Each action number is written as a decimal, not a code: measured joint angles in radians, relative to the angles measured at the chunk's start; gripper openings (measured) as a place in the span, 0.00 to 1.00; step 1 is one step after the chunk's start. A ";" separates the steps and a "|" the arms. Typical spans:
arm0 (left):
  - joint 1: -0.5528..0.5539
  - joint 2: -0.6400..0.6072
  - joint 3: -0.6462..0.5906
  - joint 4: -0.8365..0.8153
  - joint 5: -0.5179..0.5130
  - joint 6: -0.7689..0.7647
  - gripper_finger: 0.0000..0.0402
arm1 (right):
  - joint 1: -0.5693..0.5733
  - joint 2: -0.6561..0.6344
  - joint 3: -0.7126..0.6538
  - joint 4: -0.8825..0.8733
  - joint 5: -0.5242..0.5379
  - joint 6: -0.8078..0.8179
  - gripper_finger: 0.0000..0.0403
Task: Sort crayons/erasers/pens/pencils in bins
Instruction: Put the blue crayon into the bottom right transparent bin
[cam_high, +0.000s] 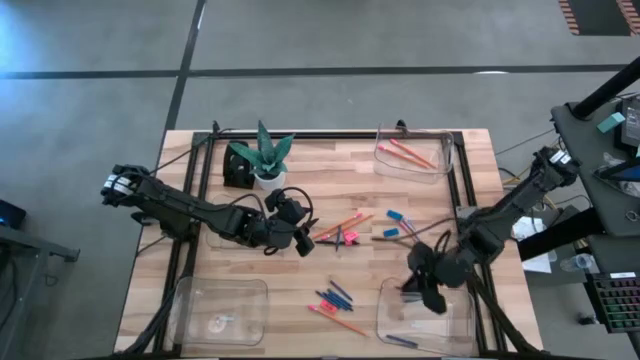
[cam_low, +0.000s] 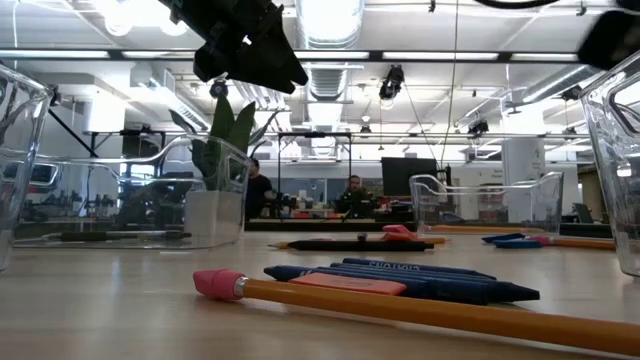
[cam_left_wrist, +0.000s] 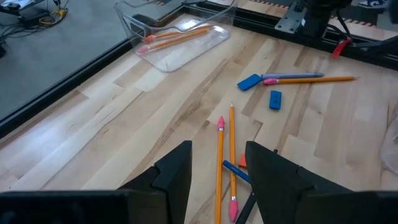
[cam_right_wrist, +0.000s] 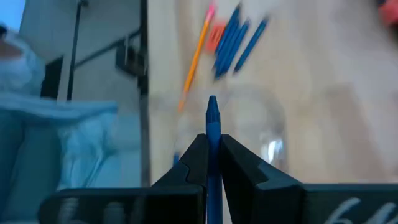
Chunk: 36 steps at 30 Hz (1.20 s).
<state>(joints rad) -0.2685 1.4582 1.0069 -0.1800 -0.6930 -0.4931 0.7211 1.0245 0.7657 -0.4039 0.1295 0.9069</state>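
At the lower right of the high view the right gripper (cam_high: 428, 283) hangs over the near-right bin (cam_high: 392, 328). Its own camera shows the fingers clamped together on a short blue stick (cam_right_wrist: 212, 143), likely a crayon, though that view is too soft to be sure. The step in hand looks like a drop-off: the stick is carried and the tray lies below. The next move calls for lowering over the tray's middle and parting the fingers so the stick lands inside the rim.

Just left of that bin, at lower centre, lie a cluster of blue sticks (cam_high: 336, 296) and an orange pencil (cam_high: 338, 320), still unsorted. The near-left bin (cam_high: 192, 322) sits at lower left.

Farther up, at mid frame, the left gripper (cam_high: 303, 241) hovers with its fingers apart and nothing between them, just beside two orange pencils (cam_left_wrist: 225, 155) lying side by side. Two blue erasers (cam_left_wrist: 275, 99) rest beyond them.

At the upper right, the far bin (cam_high: 438, 166) already holds pencils, so the pair would go there.
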 joint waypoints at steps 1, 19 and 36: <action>0.000 0.000 0.000 0.000 0.000 0.000 0.34 | 0.023 0.012 0.000 -0.002 -0.002 0.023 0.05; 0.000 0.000 0.000 0.054 0.102 -0.002 0.34 | 0.193 0.265 0.000 -0.012 -0.037 0.177 0.06; 0.000 0.000 -0.001 0.112 0.115 0.000 0.34 | 0.191 0.352 -0.002 -0.005 -0.069 0.155 0.06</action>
<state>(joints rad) -0.2684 1.4582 1.0061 -0.0676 -0.5777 -0.4927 0.9119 1.3765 0.7635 -0.4089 0.0607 1.0620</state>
